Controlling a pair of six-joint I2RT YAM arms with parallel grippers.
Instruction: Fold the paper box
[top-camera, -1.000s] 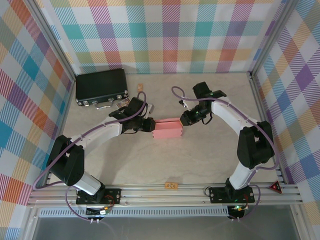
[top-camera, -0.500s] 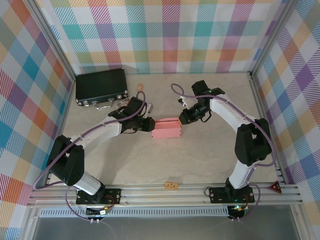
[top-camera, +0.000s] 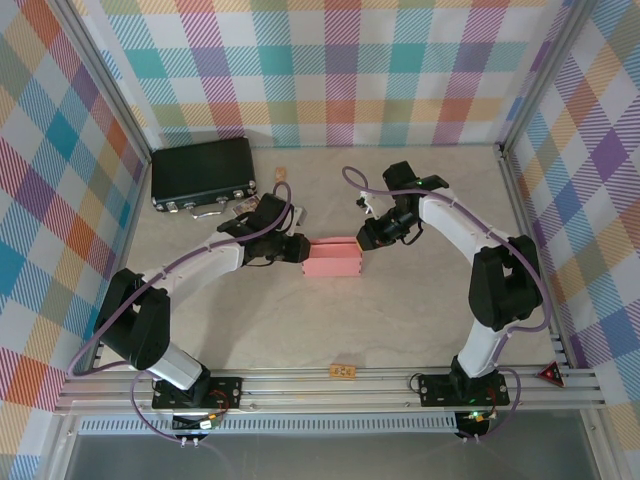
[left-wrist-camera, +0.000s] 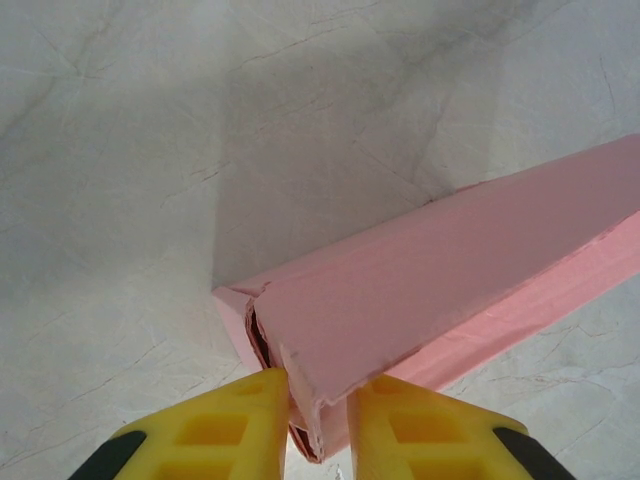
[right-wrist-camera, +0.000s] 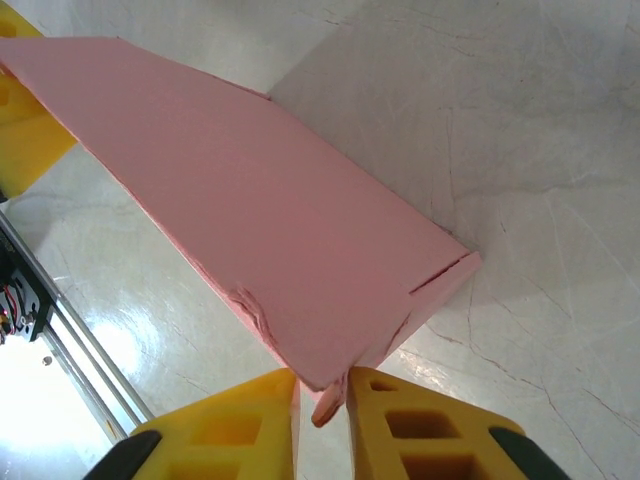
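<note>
The paper box (top-camera: 333, 260) is a small salmon-pink rectangular box lying on the table's middle, its long side running left to right. My left gripper (top-camera: 303, 250) is at the box's left end. In the left wrist view the box (left-wrist-camera: 430, 290) has its torn corner edge pinched between the yellow fingers (left-wrist-camera: 235, 425), so the left gripper (left-wrist-camera: 318, 425) is shut on it. My right gripper (top-camera: 364, 240) is at the box's right end. In the right wrist view the box (right-wrist-camera: 250, 210) has its lower corner and a small flap squeezed in the narrow gap of the right gripper (right-wrist-camera: 322, 420).
A black case (top-camera: 203, 172) with metal latches lies at the back left. A small tan piece (top-camera: 283, 175) sits behind the left arm. An orange tag (top-camera: 343, 372) lies on the front rail (top-camera: 300, 385). Plaid walls close three sides.
The right arm has drawn its wrist slightly toward the back left, staying at the box's right end. The box and the left arm have hardly shifted.
</note>
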